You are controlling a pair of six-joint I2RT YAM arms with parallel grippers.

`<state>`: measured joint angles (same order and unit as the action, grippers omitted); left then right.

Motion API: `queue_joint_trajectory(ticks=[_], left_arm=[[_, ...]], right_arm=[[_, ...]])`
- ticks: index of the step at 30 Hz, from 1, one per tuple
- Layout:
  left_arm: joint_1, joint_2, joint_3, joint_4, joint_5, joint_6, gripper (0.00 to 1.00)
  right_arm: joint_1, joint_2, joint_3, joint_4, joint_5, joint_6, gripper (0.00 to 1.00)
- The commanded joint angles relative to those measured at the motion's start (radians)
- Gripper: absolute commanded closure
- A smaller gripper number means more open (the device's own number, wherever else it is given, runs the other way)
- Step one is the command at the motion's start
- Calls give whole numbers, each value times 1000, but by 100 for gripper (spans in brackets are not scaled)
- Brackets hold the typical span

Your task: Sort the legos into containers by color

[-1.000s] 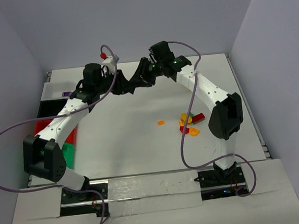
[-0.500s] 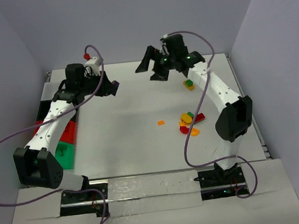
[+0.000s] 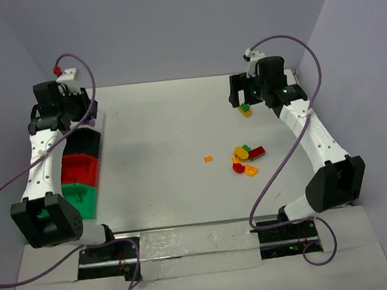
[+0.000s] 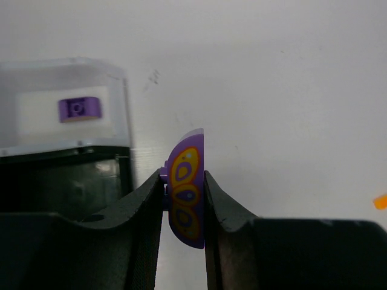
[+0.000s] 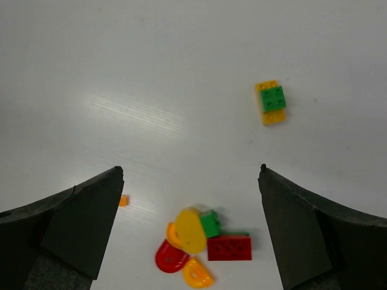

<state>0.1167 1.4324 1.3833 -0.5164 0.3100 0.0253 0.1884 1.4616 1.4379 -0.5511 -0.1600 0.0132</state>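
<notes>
My left gripper [image 4: 184,188] is shut on a purple rounded lego [image 4: 186,193] with a yellow butterfly print, held on edge. It hangs beside the clear container [image 4: 121,90], which holds a purple brick [image 4: 79,109]; the black container [image 4: 60,181] adjoins it. From above, the left gripper [image 3: 89,118] sits at the far end of the container row: black [image 3: 83,142], red [image 3: 80,170], green [image 3: 79,199]. My right gripper [image 5: 190,169] is open and empty, above the table. A green-on-yellow brick [image 5: 271,101] lies beyond it. A pile of yellow, green, red and orange legos [image 5: 199,244] lies below it.
A tiny orange piece [image 3: 208,159] lies alone left of the pile [image 3: 246,159]. The green-on-yellow brick [image 3: 245,110] sits just under the right gripper [image 3: 242,92] at the back right. Purple cables loop off both arms. Walls close in the back and sides.
The two grippers, close together at the back centre, have parted. The left swung left to the containers with the purple piece; the right swung to the back right and opened wide.
</notes>
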Motion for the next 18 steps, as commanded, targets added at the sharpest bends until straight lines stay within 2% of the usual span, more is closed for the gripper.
queue_joint_trajectory(ticks=[1,5,7,10,14,18], left_arm=[[72,46,-49,199,-38,69,100],[128,173,94,174,-66,41,100],[167,264,216,146,-64,15,100],[182,363,323,117,-82,23,100],[185,441,374,121,-128,64,100],[197,456,341,151,-164,82,100]], right_arm=[[-7,-42,-107,77,61,-236,0],[-9,-43,-159,27,58,-264,0],[-8,-28,-159,-67,24,-281,0],[-12,-10,-165,-134,21,-276,0],[-29,23,-153,-161,48,-274,0],[-55,76,-112,-161,74,-289,0]])
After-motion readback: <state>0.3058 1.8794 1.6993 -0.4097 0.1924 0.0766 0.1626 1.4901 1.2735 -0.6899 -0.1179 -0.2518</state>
